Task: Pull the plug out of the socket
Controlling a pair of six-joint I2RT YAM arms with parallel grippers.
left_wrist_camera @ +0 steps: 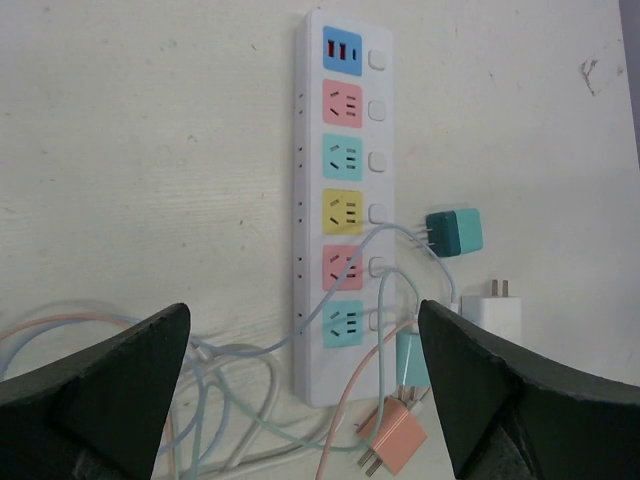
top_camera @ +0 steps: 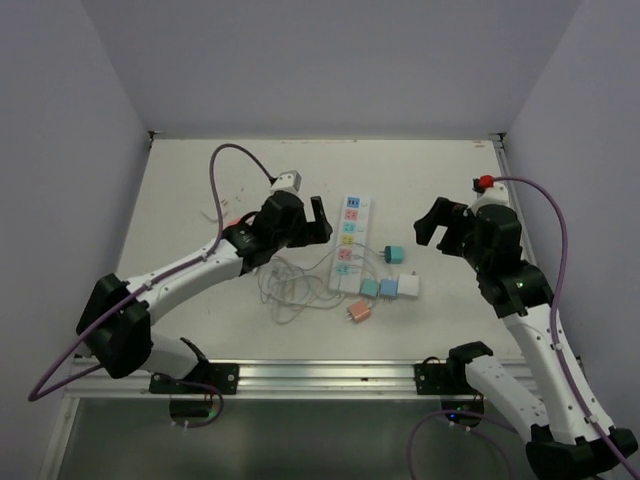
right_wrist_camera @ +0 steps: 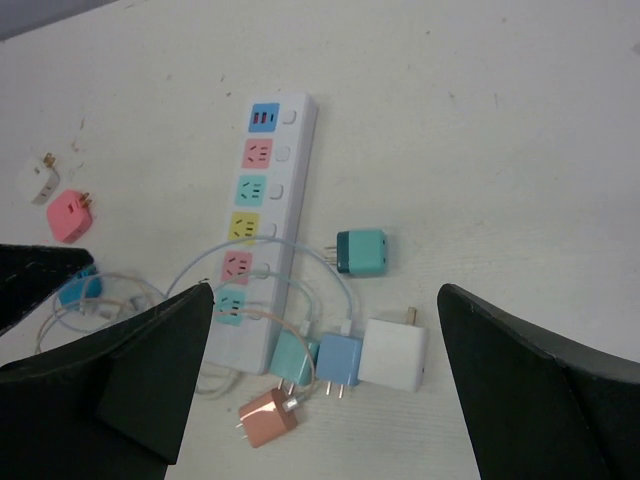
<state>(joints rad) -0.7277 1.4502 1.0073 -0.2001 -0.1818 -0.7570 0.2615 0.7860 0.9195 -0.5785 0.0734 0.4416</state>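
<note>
Socket: the long white rectangular power strip (top_camera: 352, 243) (left_wrist_camera: 345, 205) (right_wrist_camera: 262, 225) is being seen lying flat near the middle of the off-white tabletop (top_camera: 190, 190), between the two arms; its row of blue, pink, teal and yellow outlet faces is being shown face up.
Plug: a dark teal plug cube (top_camera: 393, 255) (left_wrist_camera: 455, 232) (right_wrist_camera: 361, 252) is being seen lying on its side just beside the strip's right edge, its prongs being pointed at the strip but apart from it.
Other cubes: a white cube (top_camera: 408, 287) (right_wrist_camera: 393, 354), a light blue cube (top_camera: 388, 289) (right_wrist_camera: 338, 362) and a mint cube (top_camera: 369, 288) (right_wrist_camera: 293, 357) are being seen side by side near the strip's near end; a copper-orange cube (top_camera: 359, 312) (left_wrist_camera: 395, 440) (right_wrist_camera: 268, 418) is lying just nearer than them.
Cables: thin pastel cables (top_camera: 290, 285) (left_wrist_camera: 230, 370) are being seen looped loosely to the left of the strip, some being draped across its lower outlet faces.
Left fingers: the black left fingers (top_camera: 318, 210) (left_wrist_camera: 100, 400) are being held spread wide with nothing between them, above the tabletop just left of the strip.
Right fingers: the black right fingers (top_camera: 430, 215) (right_wrist_camera: 520, 380) are being held spread wide as well, gripping nothing, well to the right of the strip.
Far side: a pink cube (right_wrist_camera: 70, 215) and a small white cube (right_wrist_camera: 38, 180) are being seen together beyond the cables in the right wrist view.
</note>
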